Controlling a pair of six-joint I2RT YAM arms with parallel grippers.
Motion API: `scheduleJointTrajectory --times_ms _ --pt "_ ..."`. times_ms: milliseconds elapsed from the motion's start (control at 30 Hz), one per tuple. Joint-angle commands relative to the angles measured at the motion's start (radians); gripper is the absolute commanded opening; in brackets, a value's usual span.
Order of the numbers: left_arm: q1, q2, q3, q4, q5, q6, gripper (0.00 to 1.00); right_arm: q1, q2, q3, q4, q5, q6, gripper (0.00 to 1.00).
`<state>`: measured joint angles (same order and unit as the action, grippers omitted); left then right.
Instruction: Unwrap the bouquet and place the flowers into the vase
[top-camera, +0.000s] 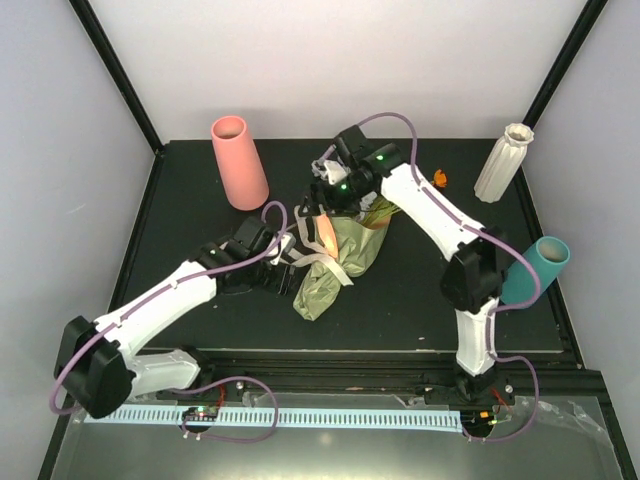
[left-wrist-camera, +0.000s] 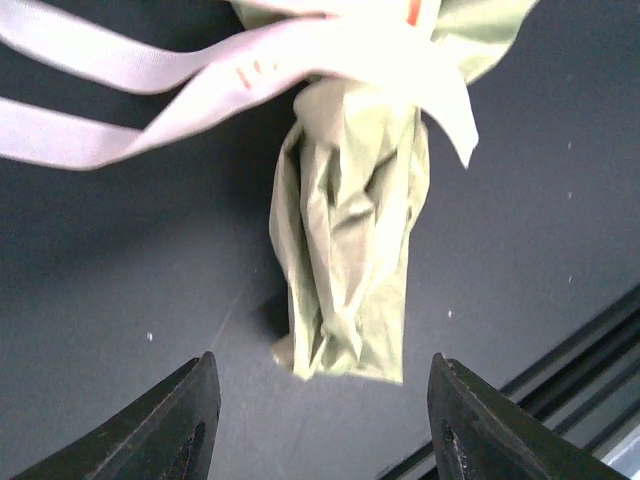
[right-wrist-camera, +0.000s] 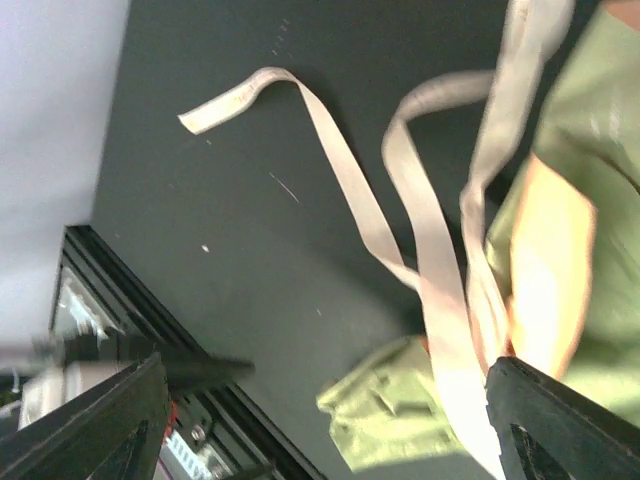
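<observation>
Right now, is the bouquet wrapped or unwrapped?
Wrapped. The olive-green paper is bunched tight around the bouquet at its lower end, the white ribbon crosses its neck, and it lies on the table.

I see the bouquet (left-wrist-camera: 350, 270) wrapped in crinkled matt paper; ribbon (left-wrist-camera: 50, 135) smooth, faintly glossy cloth; table (left-wrist-camera: 110, 270) matt, speckled.

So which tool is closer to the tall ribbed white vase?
Right: the right tool is over the olive-green paper bouquet, left of the vase; the left tool is farther, lower left.
</observation>
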<state>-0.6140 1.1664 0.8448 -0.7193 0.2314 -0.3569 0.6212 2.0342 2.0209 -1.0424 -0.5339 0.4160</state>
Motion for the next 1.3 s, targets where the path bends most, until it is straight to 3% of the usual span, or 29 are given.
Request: scheduleJointTrajectory --times_ms 0,167,333,633,700,833,900,1133,1267 --pt "0.025 0.077 0.083 0.109 0.010 -0.058 0.59 -0.003 -0.130 -0.109 -0.067 0.105 -0.036 0.88" --pt "0.065 0.229 0.151 0.124 0.027 -0.029 0.59 -0.009 -0.193 -0.160 -0.078 0.153 -0.041 0.86" --pt "0.064 0.299 0.225 0.126 0.133 0.020 0.57 -0.009 -0.255 -0.266 -0.069 0.211 -0.101 0.81" --pt "-0.130 0.326 0.290 0.087 0.051 0.197 0.57 -0.025 -0.503 -0.681 0.062 0.429 -0.089 0.78" --pt "-0.192 0.319 0.282 0.102 -0.024 0.271 0.58 -0.054 -0.543 -0.763 0.085 0.393 -0.073 0.77" --pt "-0.215 0.334 0.324 0.057 -0.115 0.268 0.59 -0.132 -0.576 -0.943 0.273 -0.005 -0.119 0.73" --pt "-0.213 0.337 0.338 0.032 -0.120 0.250 0.59 -0.136 -0.547 -0.975 0.314 -0.114 -0.159 0.73" --pt "-0.189 0.216 0.221 0.030 -0.158 0.148 0.58 -0.107 -0.470 -1.045 0.498 -0.099 -0.152 0.69" --pt "-0.152 0.103 0.144 0.035 -0.140 0.105 0.58 -0.046 -0.437 -1.036 0.530 -0.009 -0.156 0.69"
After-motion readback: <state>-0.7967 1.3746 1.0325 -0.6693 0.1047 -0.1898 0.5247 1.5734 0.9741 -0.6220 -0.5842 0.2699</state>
